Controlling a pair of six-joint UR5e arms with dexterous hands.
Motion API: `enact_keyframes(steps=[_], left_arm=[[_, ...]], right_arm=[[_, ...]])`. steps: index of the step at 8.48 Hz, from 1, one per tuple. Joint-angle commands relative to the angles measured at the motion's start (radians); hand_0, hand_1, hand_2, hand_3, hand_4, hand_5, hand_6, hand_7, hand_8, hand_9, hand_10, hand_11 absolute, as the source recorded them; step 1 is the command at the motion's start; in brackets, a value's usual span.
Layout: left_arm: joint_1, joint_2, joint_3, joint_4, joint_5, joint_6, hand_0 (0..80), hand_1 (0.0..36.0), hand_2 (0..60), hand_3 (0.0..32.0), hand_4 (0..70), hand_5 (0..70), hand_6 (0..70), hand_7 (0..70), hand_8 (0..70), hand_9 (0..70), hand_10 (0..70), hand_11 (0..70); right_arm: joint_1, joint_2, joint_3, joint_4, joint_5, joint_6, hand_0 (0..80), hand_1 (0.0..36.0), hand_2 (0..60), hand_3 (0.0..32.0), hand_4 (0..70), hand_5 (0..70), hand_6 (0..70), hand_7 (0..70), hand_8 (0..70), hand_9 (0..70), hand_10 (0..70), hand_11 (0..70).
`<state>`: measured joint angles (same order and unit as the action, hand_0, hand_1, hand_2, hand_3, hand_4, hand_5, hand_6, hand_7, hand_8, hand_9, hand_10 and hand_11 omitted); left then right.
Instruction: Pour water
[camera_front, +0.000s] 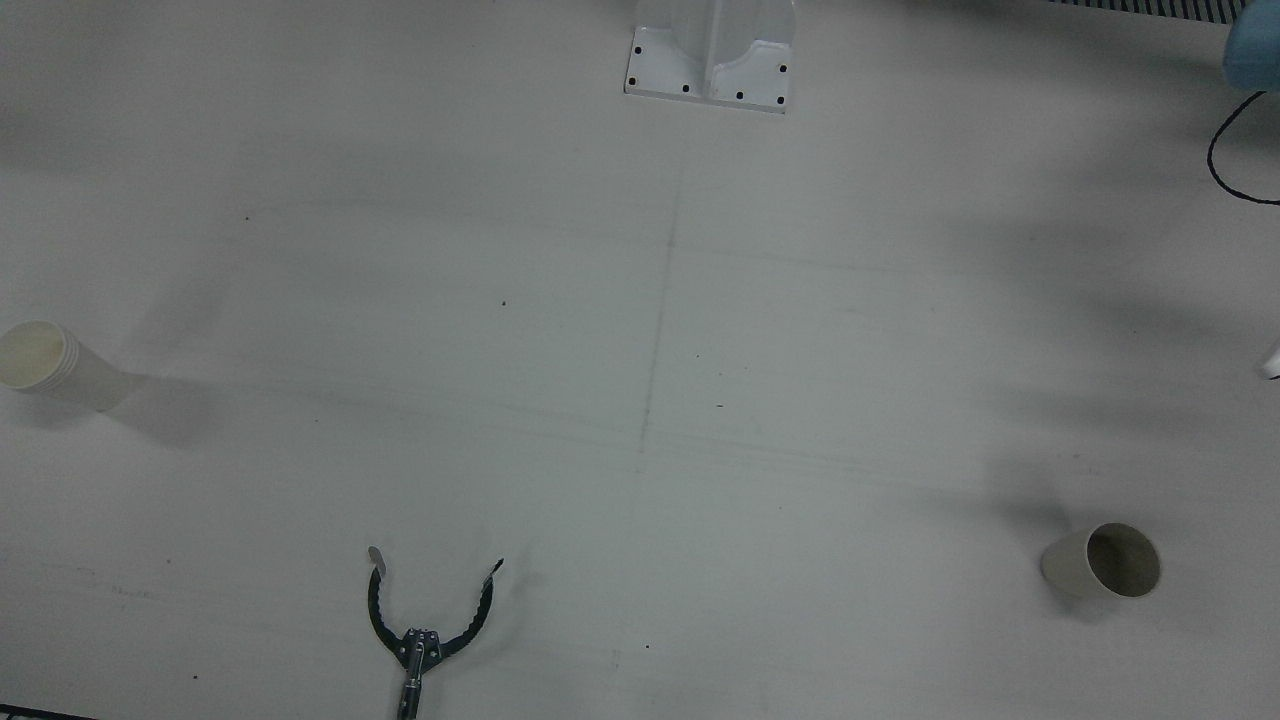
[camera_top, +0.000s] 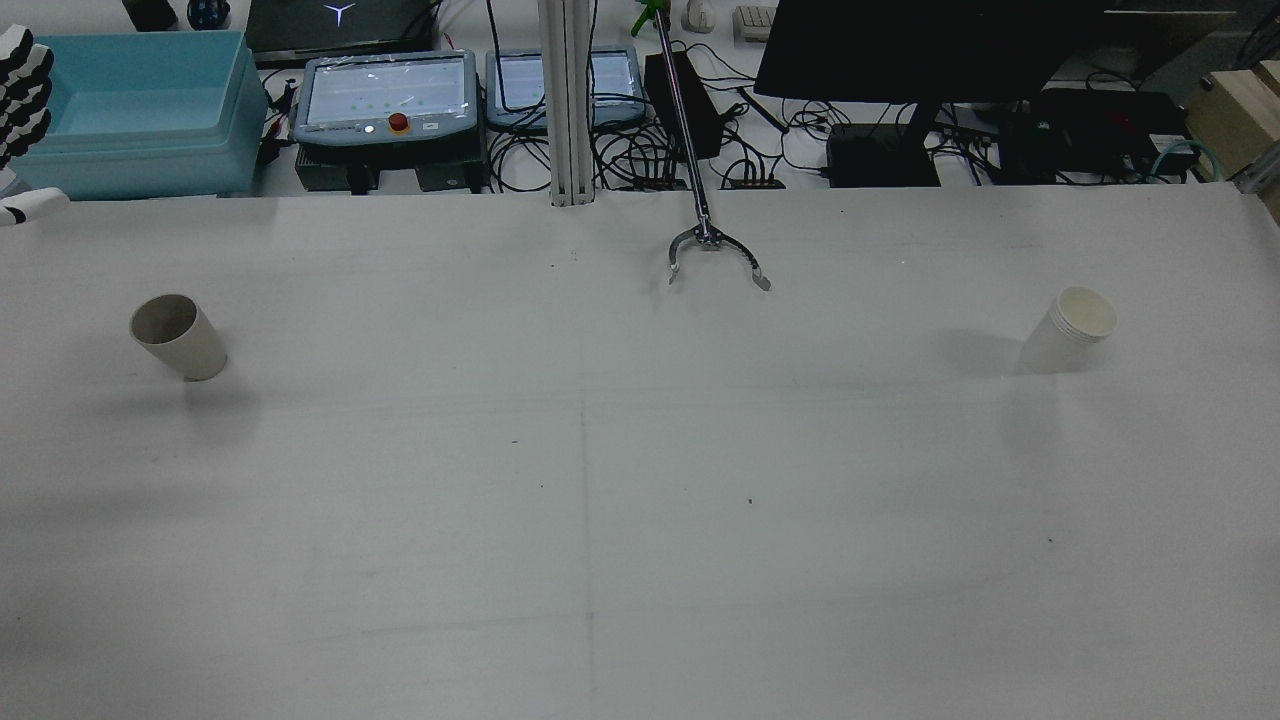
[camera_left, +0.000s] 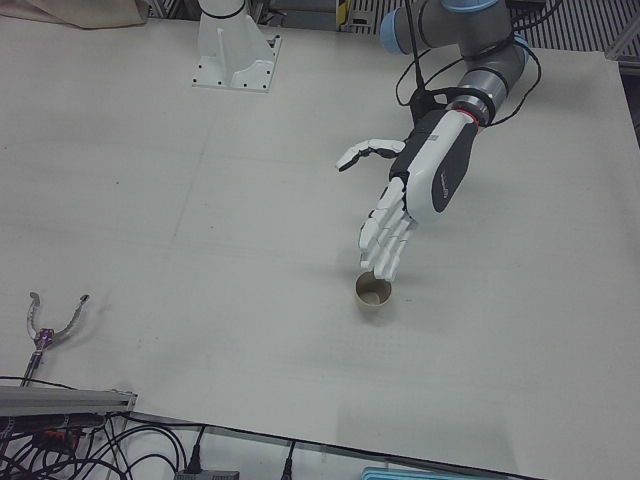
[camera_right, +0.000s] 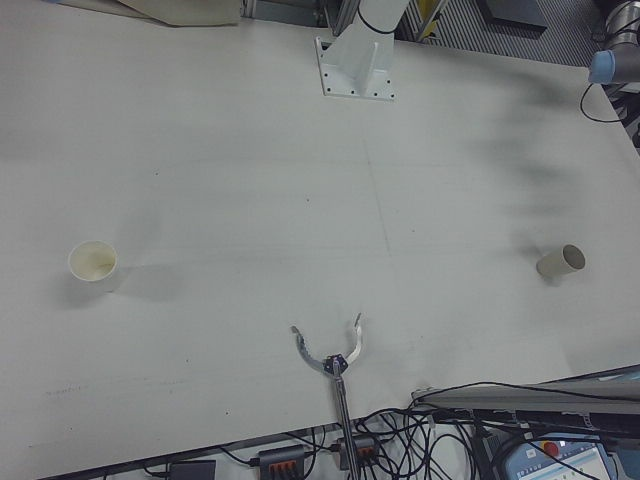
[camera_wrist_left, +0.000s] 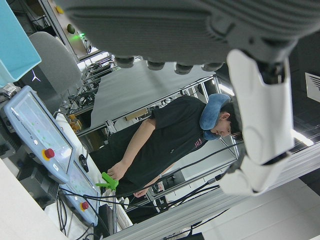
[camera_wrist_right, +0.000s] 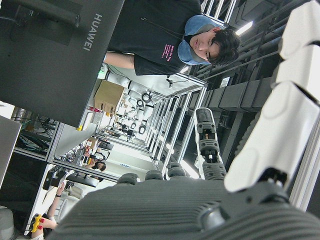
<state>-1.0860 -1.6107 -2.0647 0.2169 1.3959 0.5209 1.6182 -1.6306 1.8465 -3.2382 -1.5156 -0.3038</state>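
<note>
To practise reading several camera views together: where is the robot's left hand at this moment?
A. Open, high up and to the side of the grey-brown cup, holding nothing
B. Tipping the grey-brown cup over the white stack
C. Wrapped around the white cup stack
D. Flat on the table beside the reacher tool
A: in the left-front view the left hand hangs open with its fingers spread high up and to the side of the grey-brown cup, grasping nothing.

R hand (camera_wrist_right: 280, 135) mostly off-frame.

A grey-brown paper cup (camera_top: 178, 337) and a white cup stack (camera_top: 1070, 329) stand upright, well apart.
</note>
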Motion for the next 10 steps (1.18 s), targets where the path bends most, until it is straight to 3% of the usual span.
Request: enact_keyframes(steps=[1, 2, 3, 4, 5, 6, 7, 8, 9, 10], left_arm=[[0.0, 0.0, 0.0, -0.001, 0.002, -0.004, 48.6, 24.7, 29.9, 9.0, 0.0, 0.0, 0.0, 2.0, 0.0, 0.0, 0.0, 0.0], [0.001, 0.002, 0.006, -0.029, 0.0, -0.001, 44.0, 19.4, 28.3, 10.4, 0.0, 0.0, 0.0, 1.3, 0.0, 0.0, 0.0, 0.0], [0.002, 0.005, 0.012, -0.065, -0.015, 0.026, 43.0, 18.1, 26.8, 12.0, 0.0, 0.0, 0.0, 0.4, 0.0, 0.0, 0.0, 0.0], [0.0, 0.008, 0.027, -0.091, -0.043, 0.075, 45.7, 19.6, 25.9, 10.6, 0.0, 0.0, 0.0, 0.2, 0.0, 0.0, 0.0, 0.0], [0.001, 0.011, 0.085, -0.131, -0.044, 0.077, 46.0, 19.7, 25.4, 9.8, 0.0, 0.0, 0.0, 0.1, 0.0, 0.0, 0.0, 0.0], [0.0, 0.015, 0.189, -0.207, -0.037, 0.076, 35.8, 13.6, 24.7, 9.8, 0.0, 0.0, 0.0, 0.0, 0.0, 0.0, 0.0, 0.0], [0.0, 0.041, 0.262, -0.271, -0.035, 0.077, 15.4, 6.5, 17.6, 11.2, 0.0, 0.0, 0.0, 0.0, 0.0, 0.0, 0.0, 0.0], [0.0, 0.063, 0.355, -0.381, -0.034, 0.07, 12.3, 3.9, 12.0, 11.8, 0.0, 0.0, 0.0, 0.0, 0.0, 0.0, 0.0, 0.0], [0.001, 0.092, 0.395, -0.433, -0.032, 0.071, 15.0, 4.0, 11.0, 11.8, 0.0, 0.0, 0.0, 0.0, 0.0, 0.0, 0.0, 0.0], [0.002, 0.125, 0.4, -0.457, -0.032, 0.074, 31.7, 11.5, 21.1, 10.6, 0.0, 0.0, 0.0, 0.0, 0.0, 0.0, 0.0, 0.0]], right_arm=[[0.002, -0.002, 0.003, 0.0, 0.0, 0.0, 45.9, 12.2, 13.1, 0.0, 16.2, 13.5, 3.0, 5.8, 0.0, 0.0, 0.0, 0.0], [0.002, -0.002, 0.002, 0.0, 0.0, 0.0, 45.8, 12.1, 13.1, 0.0, 16.4, 13.6, 3.0, 5.8, 0.0, 0.0, 0.0, 0.0], [0.0, -0.003, -0.004, 0.0, 0.0, 0.0, 45.6, 11.8, 13.0, 0.0, 16.3, 13.5, 3.0, 5.7, 0.0, 0.0, 0.0, 0.0], [-0.001, -0.005, -0.012, 0.0, 0.002, 0.0, 45.7, 11.8, 12.8, 0.0, 15.2, 13.0, 2.8, 5.3, 0.0, 0.0, 0.0, 0.0], [-0.001, -0.012, -0.021, -0.002, 0.003, -0.001, 45.8, 11.9, 12.6, 0.0, 14.2, 12.4, 2.4, 4.7, 0.0, 0.0, 0.0, 0.0], [0.002, -0.026, -0.021, -0.002, 0.003, -0.001, 45.6, 11.9, 12.6, 0.0, 13.4, 11.9, 2.1, 4.2, 0.0, 0.0, 0.0, 0.0], [0.005, -0.034, -0.02, 0.0, 0.0, -0.003, 45.7, 11.8, 12.5, 0.0, 13.3, 12.0, 2.1, 4.2, 0.0, 0.0, 0.0, 0.0], [0.008, -0.046, -0.018, -0.002, 0.002, -0.001, 45.6, 11.8, 12.2, 0.0, 13.2, 12.1, 2.1, 4.4, 0.0, 0.0, 0.0, 0.0], [0.009, -0.052, -0.018, -0.002, 0.002, -0.001, 45.6, 11.8, 12.1, 0.0, 13.0, 12.3, 1.9, 4.1, 0.0, 0.0, 0.0, 0.0], [0.009, -0.063, -0.017, -0.002, 0.002, 0.0, 45.7, 11.8, 12.2, 0.0, 12.9, 12.6, 2.0, 4.5, 0.0, 0.0, 0.0, 0.0]])
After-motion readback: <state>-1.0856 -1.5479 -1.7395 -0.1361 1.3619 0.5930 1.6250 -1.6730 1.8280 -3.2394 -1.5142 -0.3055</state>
